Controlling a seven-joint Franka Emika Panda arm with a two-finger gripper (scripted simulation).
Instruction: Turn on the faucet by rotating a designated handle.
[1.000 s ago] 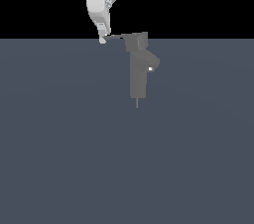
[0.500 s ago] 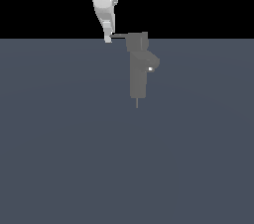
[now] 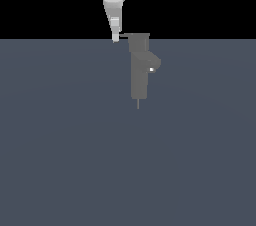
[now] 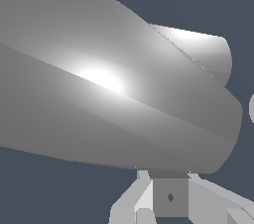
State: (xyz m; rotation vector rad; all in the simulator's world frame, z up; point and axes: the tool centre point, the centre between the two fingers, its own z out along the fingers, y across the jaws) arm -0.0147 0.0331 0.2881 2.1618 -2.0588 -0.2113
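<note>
Faucet (image 3: 139,72) stands upper centre; handle (image 3: 123,34) sticks out toward 9 o'clock from the cap. Gripper (image 3: 115,37) tip at the blade's end; finger spread not discernible. Risk: tip slips off the thin blade, handle unturned.

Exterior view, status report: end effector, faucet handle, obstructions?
White end effector at tip of thin grey lever handle; jaw state unclear. Matte grey faucet column upright. Nothing in the way.

Matte grey faucet (image 3: 138,72) with white dot, grey handle (image 3: 125,35), white end effector (image 3: 115,39), slate-blue floor (image 3: 65,145)
</note>
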